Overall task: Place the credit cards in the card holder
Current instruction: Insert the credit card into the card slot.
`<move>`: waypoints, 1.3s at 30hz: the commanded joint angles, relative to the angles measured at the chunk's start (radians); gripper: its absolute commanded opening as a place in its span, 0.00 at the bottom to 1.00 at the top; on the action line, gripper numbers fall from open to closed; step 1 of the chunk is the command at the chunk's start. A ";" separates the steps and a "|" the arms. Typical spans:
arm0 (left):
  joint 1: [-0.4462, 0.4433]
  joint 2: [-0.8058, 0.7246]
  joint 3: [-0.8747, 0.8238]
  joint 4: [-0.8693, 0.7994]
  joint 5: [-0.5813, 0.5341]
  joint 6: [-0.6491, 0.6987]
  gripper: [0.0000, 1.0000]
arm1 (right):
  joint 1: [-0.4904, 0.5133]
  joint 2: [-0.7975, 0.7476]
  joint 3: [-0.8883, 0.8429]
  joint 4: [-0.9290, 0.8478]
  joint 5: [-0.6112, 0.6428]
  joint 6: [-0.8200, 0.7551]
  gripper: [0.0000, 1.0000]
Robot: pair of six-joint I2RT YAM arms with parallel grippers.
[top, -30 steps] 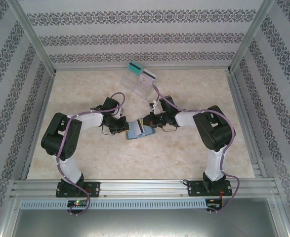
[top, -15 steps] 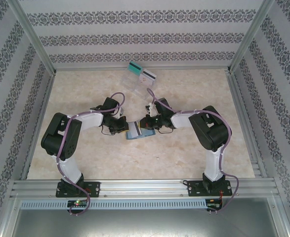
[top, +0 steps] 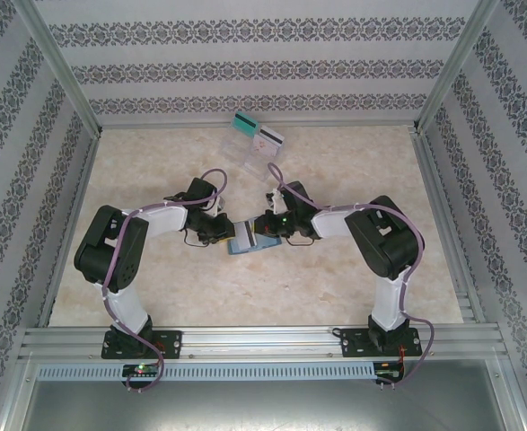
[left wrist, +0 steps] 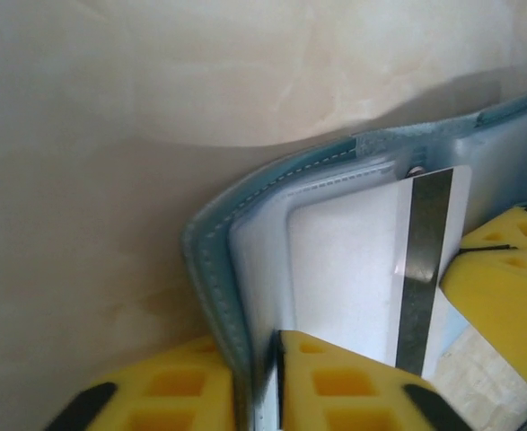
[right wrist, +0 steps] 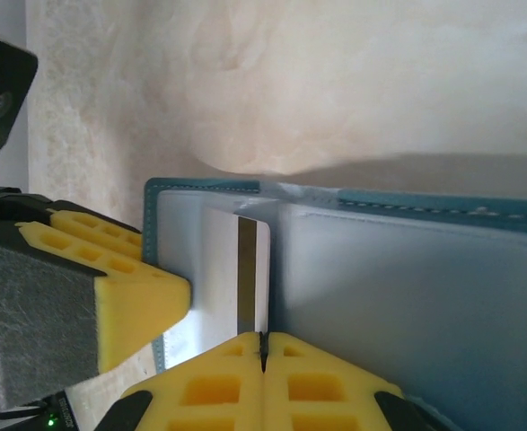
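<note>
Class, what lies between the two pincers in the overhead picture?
In the overhead view, the card holder; the left pincer clamps its edge, the right pincer holds a white card at its pocket.

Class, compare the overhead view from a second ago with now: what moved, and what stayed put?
The right gripper, shut on a white card, slid left toward the left gripper, pushing the card deeper into the card holder. The left gripper kept its clamp on the holder; the two spare cards and clear trays at the far edge stayed put.

Teal card holder [left wrist: 207,269], white dark-striped card [left wrist: 353,260], beige table [left wrist: 110,135]
</note>
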 commanded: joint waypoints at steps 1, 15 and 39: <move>0.006 0.001 -0.007 -0.049 -0.028 0.011 0.25 | 0.037 0.035 0.040 -0.005 -0.008 -0.002 0.00; 0.006 0.004 -0.014 -0.032 -0.019 0.001 0.37 | 0.092 0.079 0.090 -0.093 0.020 -0.065 0.00; 0.046 -0.147 0.123 -0.289 -0.169 0.096 0.45 | -0.005 -0.202 0.066 -0.360 0.096 -0.197 0.23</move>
